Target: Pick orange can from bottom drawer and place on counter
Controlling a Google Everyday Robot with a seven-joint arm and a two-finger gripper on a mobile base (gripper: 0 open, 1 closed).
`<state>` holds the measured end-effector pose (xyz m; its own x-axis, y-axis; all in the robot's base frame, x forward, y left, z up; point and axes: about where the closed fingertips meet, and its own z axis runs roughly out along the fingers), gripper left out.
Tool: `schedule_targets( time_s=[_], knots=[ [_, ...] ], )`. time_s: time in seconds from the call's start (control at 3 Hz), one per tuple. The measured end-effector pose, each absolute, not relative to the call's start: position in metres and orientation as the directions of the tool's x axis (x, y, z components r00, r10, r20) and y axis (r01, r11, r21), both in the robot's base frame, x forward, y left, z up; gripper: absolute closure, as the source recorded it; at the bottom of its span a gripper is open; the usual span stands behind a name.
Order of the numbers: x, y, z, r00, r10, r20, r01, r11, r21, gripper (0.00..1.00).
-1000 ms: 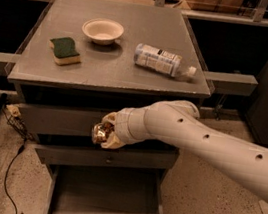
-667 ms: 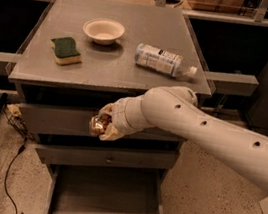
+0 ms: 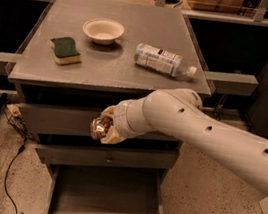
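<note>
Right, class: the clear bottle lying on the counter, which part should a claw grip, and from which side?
Its labelled middle, from above, closing across front and back: the bottle lies on its side, cap pointing right, flanks exposed. Currently the claw holds the orange can before the upper drawers, below the counter.

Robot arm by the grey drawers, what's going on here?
The gripper is shut on the orange can, holding it in the air in front of the upper drawers, just below the counter edge. The bottom drawer stands pulled open beneath. The can is not yet on the counter, where a bowl, a sponge and a bottle lying on its side sit.
</note>
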<state>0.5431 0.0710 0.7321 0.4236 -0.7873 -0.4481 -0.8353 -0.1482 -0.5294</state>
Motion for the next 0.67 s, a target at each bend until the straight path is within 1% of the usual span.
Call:
schedule_targets(
  time_s=[0.33,0.67],
  knots=[
    [0.5282,0.0608,0.7521,0.418,-0.803,-0.424,-0.817,-0.128,-0.563,1.0],
    [0.5283,0.0607,0.7524,0.418,-0.803,-0.424,-0.816,-0.128,-0.563,1.0]
  ],
)
